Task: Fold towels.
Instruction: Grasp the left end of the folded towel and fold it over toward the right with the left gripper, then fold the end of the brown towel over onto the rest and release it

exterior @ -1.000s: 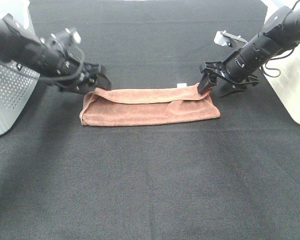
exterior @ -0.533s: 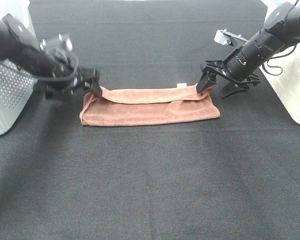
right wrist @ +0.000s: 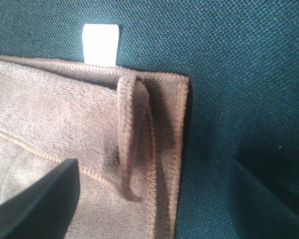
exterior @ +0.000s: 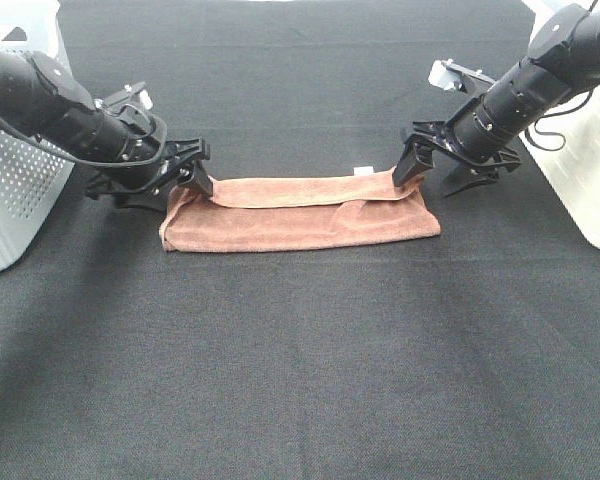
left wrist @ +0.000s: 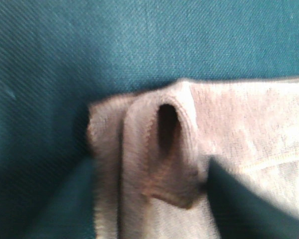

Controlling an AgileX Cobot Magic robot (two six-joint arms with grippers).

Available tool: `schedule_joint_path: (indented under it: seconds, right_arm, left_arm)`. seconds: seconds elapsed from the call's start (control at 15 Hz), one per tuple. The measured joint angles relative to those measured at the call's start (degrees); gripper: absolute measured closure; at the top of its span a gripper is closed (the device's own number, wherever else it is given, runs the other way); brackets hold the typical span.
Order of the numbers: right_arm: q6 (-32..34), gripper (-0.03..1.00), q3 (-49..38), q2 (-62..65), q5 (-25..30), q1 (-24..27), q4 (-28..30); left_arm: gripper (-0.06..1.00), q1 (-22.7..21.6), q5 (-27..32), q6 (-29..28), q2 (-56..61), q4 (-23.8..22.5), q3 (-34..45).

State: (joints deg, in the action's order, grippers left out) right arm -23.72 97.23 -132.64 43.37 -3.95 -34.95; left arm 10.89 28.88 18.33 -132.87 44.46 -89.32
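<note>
Looking down from the high camera, we see both arms reaching low toward the far edge of the towel (exterior: 300, 212), one from each side. The left arm comes in from beside a white perforated bin (exterior: 10, 210), its forearm sloping down toward the black worktop (exterior: 300, 360). The left gripper (exterior: 196, 170) sits right at the towel's far left corner. Its jaws are apart. In the left wrist view we find two dark, blurred fingers (left wrist: 65, 209), one just off the cloth's end and one over it, with the bunched corner in the gap and nothing pinched.

Over on the other side, the right arm angles down from the upper right, and the right gripper (exterior: 427, 176) is low at the far right corner. Jaws apart there too: the right wrist view gives us one finger over the cloth and the other over bare worktop, with the hemmed corner between them.

Now the towel itself: reddish-brown terry, lying mid-worktop as a long narrow band running left to right, folded lengthwise, with an upper layer's edge running along it. A small white tag (exterior: 361, 168) pokes out from the far edge near the right end. At the left corner the fold gapes into a small dark pocket. At the right corner a strip of hem loops up in a ridge.
</note>
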Motion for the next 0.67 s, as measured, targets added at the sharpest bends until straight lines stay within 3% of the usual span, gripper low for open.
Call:
schedule_joint_path:
  seconds: [0.13,0.2,0.47,0.6,0.67]
  right_arm:
    - [0.0,0.22,0.0,0.0,0.0,0.0,0.1]
    - [0.0,0.22,0.0,0.0,0.0,0.0,0.2]
    - [0.2,0.22,0.0,0.0,1.0,0.0,0.6]
    - [2.8,0.22,0.0,0.0,1.1,0.0,1.9]
    - [4.4,0.22,0.0,0.0,1.4,0.0,3.0]
  left_arm:
    - [0.81,0.0,3.2,-0.1,-0.8,-0.1,-0.9]
    - [0.9,0.0,4.5,-0.1,-0.9,-1.1,-1.9]
    - [0.9,0.0,8.9,-4.3,0.5,-7.5,-6.1]
    - [0.9,0.0,11.5,-9.5,3.5,-15.8,-9.2]
    - [0.9,0.0,15.1,-14.3,5.2,-23.0,-12.0]
